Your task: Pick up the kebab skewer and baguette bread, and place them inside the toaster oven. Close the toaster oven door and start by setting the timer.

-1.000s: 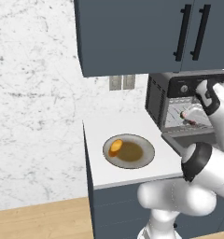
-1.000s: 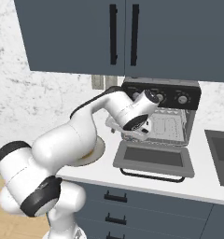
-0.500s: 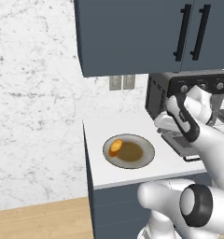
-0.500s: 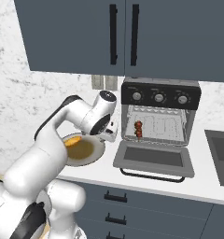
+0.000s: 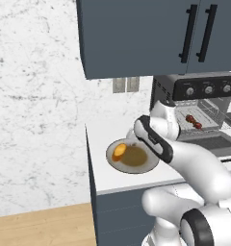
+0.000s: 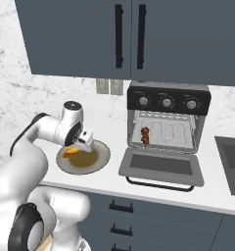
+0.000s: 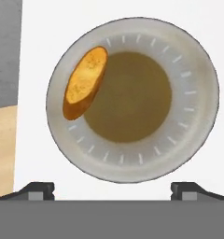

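The baguette bread (image 7: pixel 85 82), a stubby orange-golden loaf, lies on the left part of a grey plate (image 7: pixel 198 70) with a brown centre. My gripper (image 7: pixel 113 191) hangs open straight above that plate, nothing between its fingers. From the base, the bread (image 5: pixel 119 151) (image 6: pixel 69 152) shows on the plate (image 5: pixel 136 169) (image 6: pixel 102 156) just left of the gripper (image 6: pixel 86 142). The kebab skewer (image 5: pixel 193 121) (image 6: pixel 145 135) rests on the wire rack inside the toaster oven (image 5: pixel 194 89) (image 6: pixel 168 102). The toaster oven door (image 5: pixel 209 142) (image 6: pixel 161 166) lies dropped open onto the counter.
Dark upper cabinets (image 6: pixel 129 39) hang above the oven. A wall outlet (image 5: pixel 126 84) sits behind the plate. The counter ends just left of the plate, with wooden floor (image 5: pixel 40 226) below. A sink (image 6: pixel 232 162) lies to the oven's right.
The arm has swung left from the oven mouth to above the plate. The skewer stays behind on the oven rack.
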Tool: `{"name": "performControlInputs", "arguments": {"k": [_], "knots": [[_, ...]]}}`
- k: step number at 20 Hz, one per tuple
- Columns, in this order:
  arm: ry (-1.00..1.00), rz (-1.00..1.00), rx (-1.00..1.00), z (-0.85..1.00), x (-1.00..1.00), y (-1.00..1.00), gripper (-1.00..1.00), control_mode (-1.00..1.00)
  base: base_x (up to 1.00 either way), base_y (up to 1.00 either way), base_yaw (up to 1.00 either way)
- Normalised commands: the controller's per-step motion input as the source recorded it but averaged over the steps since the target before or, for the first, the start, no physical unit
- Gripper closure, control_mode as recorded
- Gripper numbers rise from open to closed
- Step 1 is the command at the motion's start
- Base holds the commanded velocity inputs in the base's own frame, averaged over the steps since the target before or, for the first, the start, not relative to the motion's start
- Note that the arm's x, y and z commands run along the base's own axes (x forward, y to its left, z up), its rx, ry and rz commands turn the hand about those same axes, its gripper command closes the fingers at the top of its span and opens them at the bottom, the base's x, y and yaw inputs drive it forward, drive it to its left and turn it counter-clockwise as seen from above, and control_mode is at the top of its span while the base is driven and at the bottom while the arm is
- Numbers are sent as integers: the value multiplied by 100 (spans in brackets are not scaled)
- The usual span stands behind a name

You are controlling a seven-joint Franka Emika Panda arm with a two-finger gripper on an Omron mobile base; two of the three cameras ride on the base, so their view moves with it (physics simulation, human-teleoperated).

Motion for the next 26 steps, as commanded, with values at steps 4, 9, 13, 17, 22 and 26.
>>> {"name": "performControlInputs", "arguments": {"k": [4, 9, 13, 17, 22, 26], "knots": [[11, -17, -5, -49, 59, 91, -100, -100, 0, 0, 0], [17, -22, -1, -53, 77, 72, -100, -100, 0, 0, 0], [6, -16, 0, -27, 53, 12, -100, -100, 0, 0, 0], [7, -12, 0, -12, 62, 0, -100, -100, 0, 0, 0], [6, -10, 0, -21, 57, 0, -100, -100, 0, 0, 0], [8, -8, 0, -32, 34, 0, -100, -100, 0, 0, 0]]}}
